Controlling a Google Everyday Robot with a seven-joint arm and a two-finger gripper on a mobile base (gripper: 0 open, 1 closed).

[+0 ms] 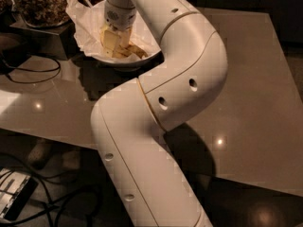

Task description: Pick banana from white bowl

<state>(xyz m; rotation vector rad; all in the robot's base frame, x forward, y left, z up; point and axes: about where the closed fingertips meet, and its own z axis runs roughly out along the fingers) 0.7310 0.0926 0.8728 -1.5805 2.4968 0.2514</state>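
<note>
The white bowl [120, 64] stands at the table's far left, lined with crumpled white paper [83, 18]. Yellow banana [134, 51] with brownish marks lies inside it; I cannot tell the slim banana from the plump one. My gripper [115, 39] is lowered into the bowl from above and sits right at the yellow fruit, which it partly hides. My white arm [180, 74] bends across the table and hides the bowl's right rim.
A glass jar of brown food [40, 4] stands on a dark stand [45, 37] left of the bowl. A black cable [33, 77] loops on the grey table [246, 79]. More cables and a device [14, 195] lie on the floor below the near table edge.
</note>
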